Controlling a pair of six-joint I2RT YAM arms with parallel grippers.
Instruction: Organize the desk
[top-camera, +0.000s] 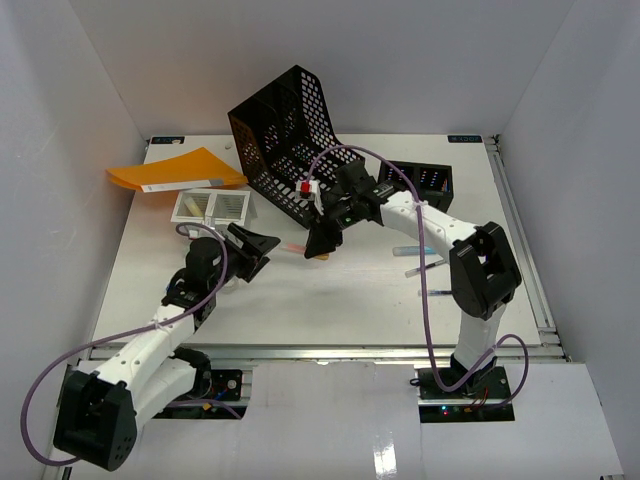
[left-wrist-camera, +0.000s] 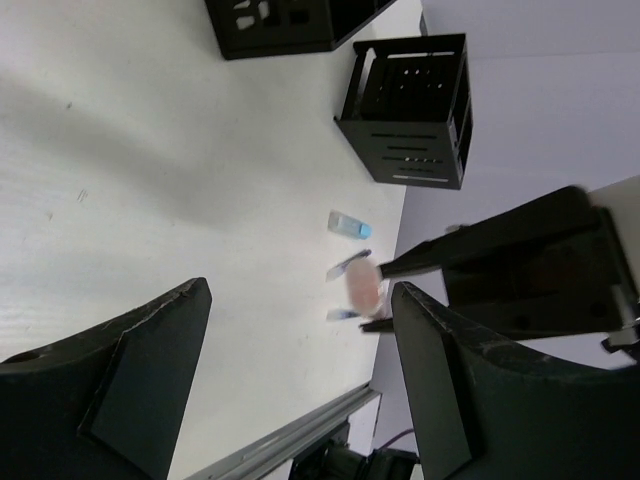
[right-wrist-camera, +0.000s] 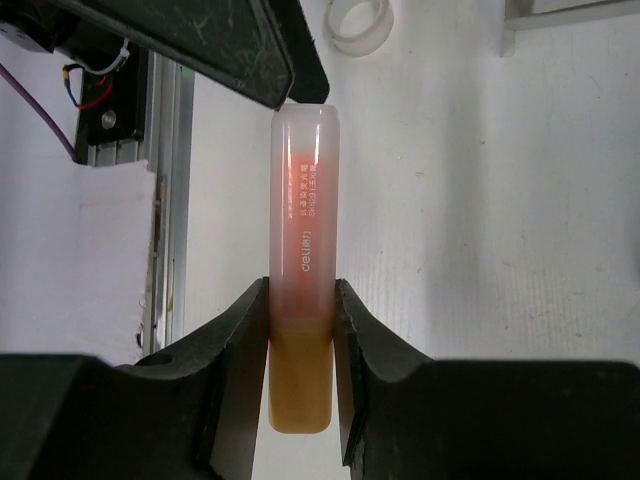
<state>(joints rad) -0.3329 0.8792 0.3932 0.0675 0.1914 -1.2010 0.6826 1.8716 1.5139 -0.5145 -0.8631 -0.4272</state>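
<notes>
Orange-pink highlighter, clear-capped, sits clenched in the right gripper just in front of the black mesh rack, over the white surface carrying that rack; the left gripper gapes released, empty, front-left of the rack.

- I see the rack at the desk's back middle, the box just right of it.
- The folder lies back left.
- The marker is in front of the rack.
</notes>
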